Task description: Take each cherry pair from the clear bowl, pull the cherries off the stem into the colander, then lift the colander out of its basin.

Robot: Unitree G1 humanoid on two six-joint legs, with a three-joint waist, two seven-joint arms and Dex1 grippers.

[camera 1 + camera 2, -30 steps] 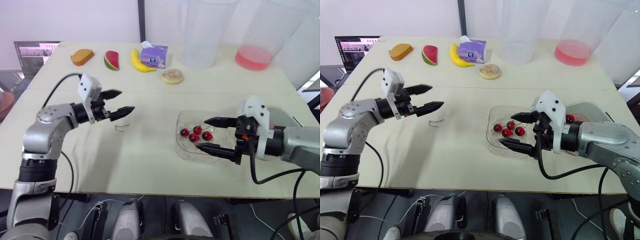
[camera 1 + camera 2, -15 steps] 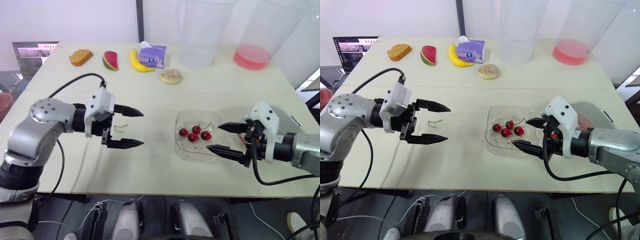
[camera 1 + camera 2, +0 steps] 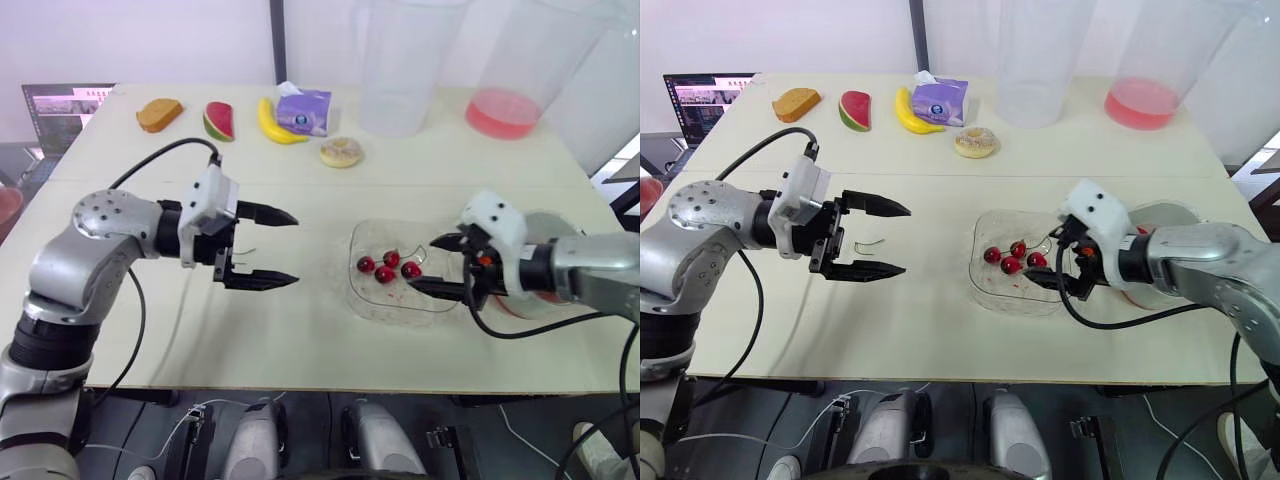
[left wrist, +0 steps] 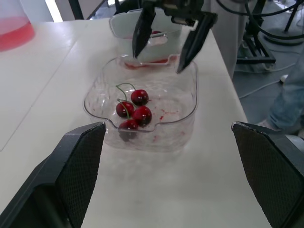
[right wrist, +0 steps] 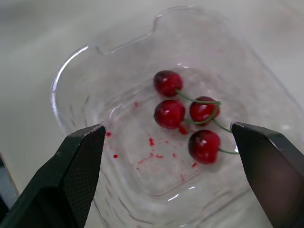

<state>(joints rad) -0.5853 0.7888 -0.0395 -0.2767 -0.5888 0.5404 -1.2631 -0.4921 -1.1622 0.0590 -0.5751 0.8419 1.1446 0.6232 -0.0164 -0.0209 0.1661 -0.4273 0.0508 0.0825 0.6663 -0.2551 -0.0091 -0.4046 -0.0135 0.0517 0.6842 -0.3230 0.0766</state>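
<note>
Cherries [image 3: 388, 266] lie in the clear bowl [image 3: 372, 300], right claw [image 3: 421, 263] at its rim.
Right claw spread, apparently to pinch a pair; left claw [image 3: 296, 249], also spread, hovers over the bench [image 3: 300, 330] beside the bowl, likely ready for the pull.

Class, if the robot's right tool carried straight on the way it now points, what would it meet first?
Probably the cherries lying in the clear bowl; the open right tool aims down into it, though depth is hard to judge.

Bare table [image 3: 320, 340] is lying open between left gripper [image 3: 296, 248] and clear bowl [image 3: 372, 303]; right gripper [image 3: 422, 263] is crowding the bowl's right side.
</note>
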